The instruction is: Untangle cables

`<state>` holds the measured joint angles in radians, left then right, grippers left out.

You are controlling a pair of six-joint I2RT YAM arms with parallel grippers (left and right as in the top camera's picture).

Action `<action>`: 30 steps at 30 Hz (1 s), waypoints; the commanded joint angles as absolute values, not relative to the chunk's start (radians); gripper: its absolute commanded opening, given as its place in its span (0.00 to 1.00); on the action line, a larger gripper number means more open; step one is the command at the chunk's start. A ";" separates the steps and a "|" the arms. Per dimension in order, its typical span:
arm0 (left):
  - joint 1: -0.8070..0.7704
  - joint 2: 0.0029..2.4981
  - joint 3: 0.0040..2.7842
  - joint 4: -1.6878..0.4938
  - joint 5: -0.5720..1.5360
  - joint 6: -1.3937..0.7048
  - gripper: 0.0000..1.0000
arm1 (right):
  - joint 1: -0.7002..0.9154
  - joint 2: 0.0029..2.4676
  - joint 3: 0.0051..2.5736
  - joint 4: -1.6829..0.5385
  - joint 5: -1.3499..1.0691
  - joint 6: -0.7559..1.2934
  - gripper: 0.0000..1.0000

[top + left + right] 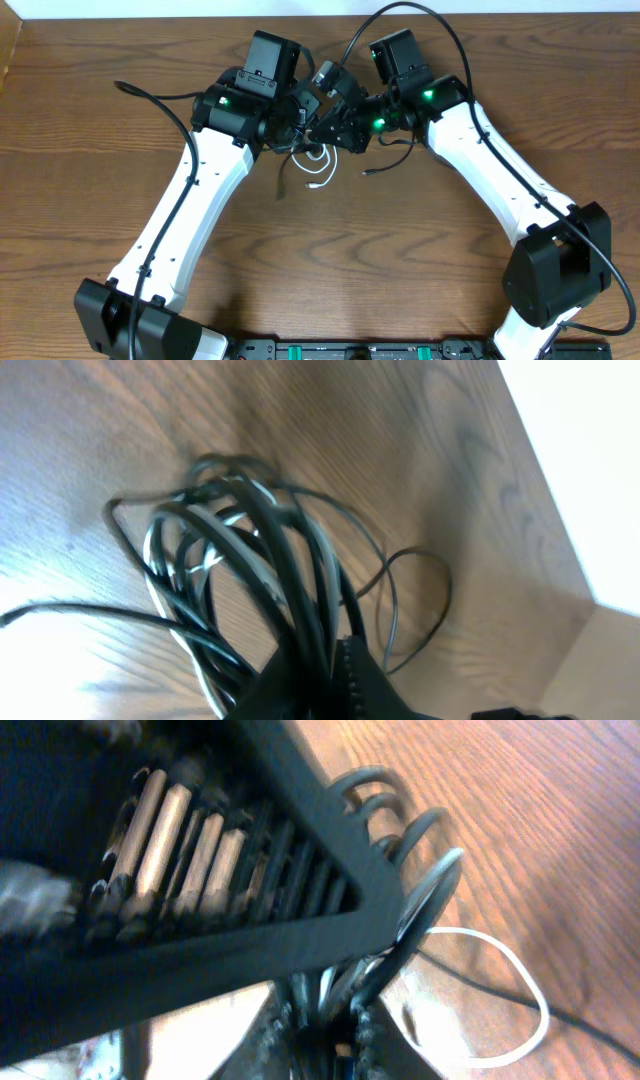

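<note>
Left wrist: cables (243, 545) pinched in jaws of left gripper (338, 665).

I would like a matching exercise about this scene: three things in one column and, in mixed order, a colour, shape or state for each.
Column one:
1. white cable
2. table
3. left gripper

Column two:
A. shut on the cable bundle
B. brown, with wood grain
C. forms a pale open loop

Pairs: 1-C, 2-B, 3-A.
</note>
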<state>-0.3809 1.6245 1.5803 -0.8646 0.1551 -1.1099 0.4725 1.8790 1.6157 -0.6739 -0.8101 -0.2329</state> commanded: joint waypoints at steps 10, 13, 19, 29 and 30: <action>-0.383 1.629 1.574 -0.933 0.057 -0.749 0.60 | 0.406 1.856 1.622 -0.666 -0.753 0.047 0.01; -0.383 1.633 1.574 -0.934 0.118 -0.652 0.57 | 0.406 1.856 1.622 -0.665 -0.705 0.152 0.01; -0.383 1.656 1.574 -0.933 0.270 -0.408 0.52 | 0.389 1.856 1.622 -0.657 -0.705 0.300 0.01; -0.384 1.735 1.573 -0.870 0.439 -0.250 0.52 | 0.263 1.856 1.622 -0.646 -0.995 0.336 0.01; -0.386 1.745 1.573 -0.842 0.478 -0.228 0.52 | 0.247 1.856 1.622 -0.650 -1.026 0.336 0.01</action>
<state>-0.3824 1.7187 1.5803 -0.8764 0.3550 -0.3305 0.2829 1.8786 1.6157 -0.6476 -0.8673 0.3115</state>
